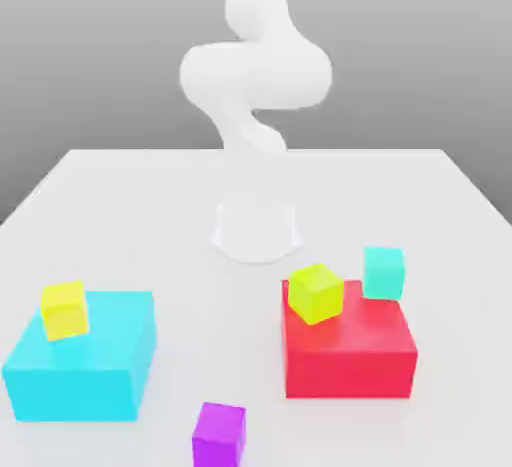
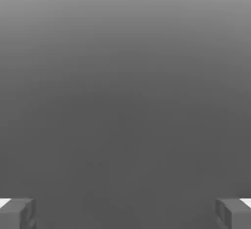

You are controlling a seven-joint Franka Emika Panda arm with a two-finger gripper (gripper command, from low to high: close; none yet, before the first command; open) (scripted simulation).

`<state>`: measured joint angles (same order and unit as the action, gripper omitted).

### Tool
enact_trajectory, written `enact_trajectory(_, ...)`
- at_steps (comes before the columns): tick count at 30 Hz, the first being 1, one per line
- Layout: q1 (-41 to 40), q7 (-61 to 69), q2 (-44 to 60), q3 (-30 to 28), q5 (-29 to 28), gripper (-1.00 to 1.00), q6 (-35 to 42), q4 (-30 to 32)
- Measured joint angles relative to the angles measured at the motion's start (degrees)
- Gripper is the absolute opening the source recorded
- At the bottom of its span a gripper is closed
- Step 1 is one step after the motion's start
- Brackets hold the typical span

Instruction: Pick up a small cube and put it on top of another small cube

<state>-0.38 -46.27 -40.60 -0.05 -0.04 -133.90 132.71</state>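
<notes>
- Jaws of the gripper stand wide apart, nothing between them.
- Best kept so: centre over one cube, square to its faces, then descend straight.
- Yellow cube sits on the cyan block; lime cube on the red block; purple cube nearer the camera.
- White tabletop, grey backdrop.

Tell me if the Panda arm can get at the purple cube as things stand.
Probably yes: the fingers are open and empty, and nothing rests on the purple cube.
</notes>
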Motion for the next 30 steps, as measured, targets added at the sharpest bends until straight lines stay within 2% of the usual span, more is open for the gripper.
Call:
enact_trajectory(25,-3.1,-3.6,52.3,-1.3,0.7,0.0,-21.3,9.3)
enact_trajectory(30,-3.5,-3.3,62.7,-1.0,1.3,0.0,-28.9,8.0)
